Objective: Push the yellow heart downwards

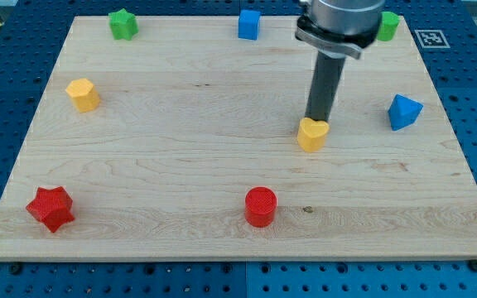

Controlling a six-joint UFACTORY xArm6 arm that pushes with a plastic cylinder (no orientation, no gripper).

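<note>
The yellow heart [312, 135] lies right of the board's middle. My tip [315, 121] stands at the heart's upper edge, touching it or very nearly so, with the dark rod rising up from it toward the view's top.
On the wooden board [180, 190] are a yellow hexagonal block [82, 94] at the left, a green star [123, 23] and a blue cube [248, 24] at the top, a green block [387, 26] at the top right, a blue triangular block [403, 112] at the right, a red star [50, 208] at the bottom left and a red cylinder [261, 206] below the heart.
</note>
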